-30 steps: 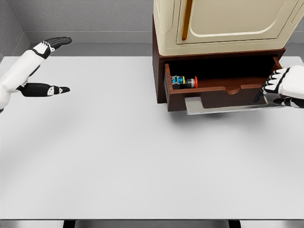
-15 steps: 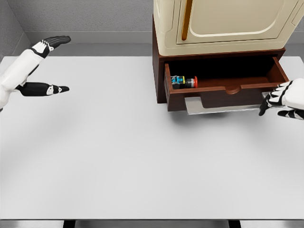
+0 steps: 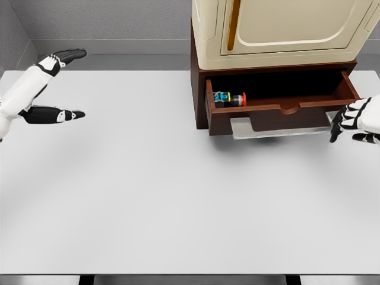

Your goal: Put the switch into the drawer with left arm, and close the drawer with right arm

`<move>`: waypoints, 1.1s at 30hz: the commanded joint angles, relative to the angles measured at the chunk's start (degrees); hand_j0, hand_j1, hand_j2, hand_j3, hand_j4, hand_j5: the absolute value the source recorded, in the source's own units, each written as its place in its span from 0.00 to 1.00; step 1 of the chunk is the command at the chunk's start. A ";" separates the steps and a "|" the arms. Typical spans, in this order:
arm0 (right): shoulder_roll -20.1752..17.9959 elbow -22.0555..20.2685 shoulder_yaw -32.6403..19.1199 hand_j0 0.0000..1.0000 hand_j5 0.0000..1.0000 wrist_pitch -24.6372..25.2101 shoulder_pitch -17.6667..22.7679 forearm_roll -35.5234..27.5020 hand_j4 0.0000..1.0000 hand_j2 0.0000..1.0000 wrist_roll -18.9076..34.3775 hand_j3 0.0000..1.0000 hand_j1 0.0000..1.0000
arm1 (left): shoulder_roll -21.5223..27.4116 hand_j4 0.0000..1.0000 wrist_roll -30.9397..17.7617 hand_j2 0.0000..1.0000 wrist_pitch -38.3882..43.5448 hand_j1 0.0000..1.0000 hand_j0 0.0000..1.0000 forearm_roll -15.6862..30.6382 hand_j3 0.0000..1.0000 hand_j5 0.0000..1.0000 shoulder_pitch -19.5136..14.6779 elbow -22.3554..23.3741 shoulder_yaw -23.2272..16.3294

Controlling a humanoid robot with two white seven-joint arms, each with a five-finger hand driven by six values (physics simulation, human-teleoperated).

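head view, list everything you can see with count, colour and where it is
table: 1, white, fills most of the view
cabinet: 1, dark brown wood, far right on the table
appliance: 1, cream with an orange strip, on top of the cabinet
drawer: 1, dark brown, partly open at the cabinet's front
switch: 1, blue, black and red, lying in the drawer's left end
handle: 1, pale grey, across the drawer front's lower edge
left hand: 1, black and white, fingers spread, above the table's far left
right hand: 1, black and white, at the right edge beside the drawer's front right corner
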 commanded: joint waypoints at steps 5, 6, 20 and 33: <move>-2.11 -0.06 -2.83 0.56 0.56 -0.03 -2.59 -5.06 0.56 0.56 -0.29 0.56 0.56 | 0.05 1.00 0.07 1.00 0.03 1.00 1.00 0.41 1.00 1.00 0.09 -0.27 1.19; -3.60 -0.06 -2.75 0.56 0.56 -0.03 -2.59 -5.06 0.56 0.56 -0.29 0.56 0.56 | 0.05 1.00 -0.02 1.00 0.03 1.00 1.00 0.41 1.00 1.00 0.09 -0.18 1.19; -7.39 -0.15 2.79 0.56 0.56 -0.03 -2.15 -4.36 0.56 0.56 0.32 0.56 0.56 | 0.05 1.00 -0.02 1.00 0.03 1.00 1.00 0.41 1.00 1.00 0.18 -0.09 1.10; -0.53 -0.15 4.28 0.50 0.50 -0.03 1.19 -2.16 0.50 0.50 0.59 0.50 0.50 | 0.14 1.00 -0.02 1.00 0.03 1.00 1.00 0.41 1.00 1.00 0.18 -0.18 1.19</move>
